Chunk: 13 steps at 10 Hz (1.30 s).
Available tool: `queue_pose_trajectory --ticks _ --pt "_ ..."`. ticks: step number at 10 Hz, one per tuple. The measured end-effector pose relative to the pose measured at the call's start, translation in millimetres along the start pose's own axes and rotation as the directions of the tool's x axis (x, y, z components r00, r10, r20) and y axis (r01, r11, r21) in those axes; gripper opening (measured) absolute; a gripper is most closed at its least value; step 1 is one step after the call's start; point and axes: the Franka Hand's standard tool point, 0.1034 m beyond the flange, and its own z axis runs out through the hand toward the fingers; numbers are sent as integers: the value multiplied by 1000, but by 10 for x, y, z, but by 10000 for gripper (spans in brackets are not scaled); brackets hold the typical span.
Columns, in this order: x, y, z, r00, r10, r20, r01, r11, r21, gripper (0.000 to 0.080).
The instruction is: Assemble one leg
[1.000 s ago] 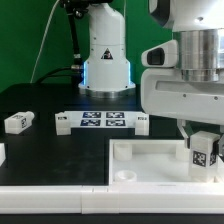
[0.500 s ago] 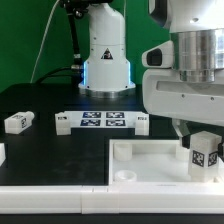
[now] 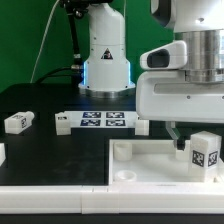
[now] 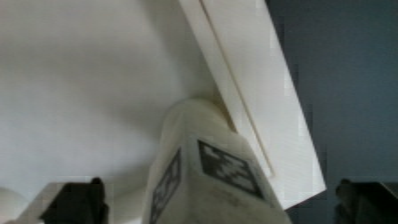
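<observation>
Exterior view: jaws hang at the far right of the exterior view, low over the white tray, fingers pointing down behind the leg. Leg stands upright just below and in front of the jaws, at the tray's right-hand corner as that view shows it, tag facing the camera. Can't tell from this angle whether the fingers touch it

Wrist view: leg sits between the two dark fingertips, one on each side, with a clear gap on both sides, so jaws are spread and pinching nothing. Tray surface fills the background, its raised edge running alongside the leg

Elsewhere on the black tabletop, well away from the jaws toward the exterior view's left: a second small white tagged post lying loose, and the marker board flat between it and the arm. Another small white piece is cut off at the exterior view's left edge
</observation>
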Motion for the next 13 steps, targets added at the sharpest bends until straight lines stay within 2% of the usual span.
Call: queue_pose_trajectory --ticks 2,5,8,9,10,11,12,13 --pt "23 -22 -31 979 -203 3 203 979 -9 649" --pt "61 -3 -68 873 -487 12 487 873 -21 649" --pt "80 25 -69 804 -595 14 595 804 -23 649" --pt "79 26 -67 804 -594 15 595 804 -23 540" --pt "79 27 -66 804 -594 15 595 804 -23 389" --pt "78 26 -66 813 -582 14 582 813 -22 389" --pt "78 26 -66 813 -582 14 582 813 -22 291" --pt "77 24 -66 824 -567 13 567 824 -21 291"
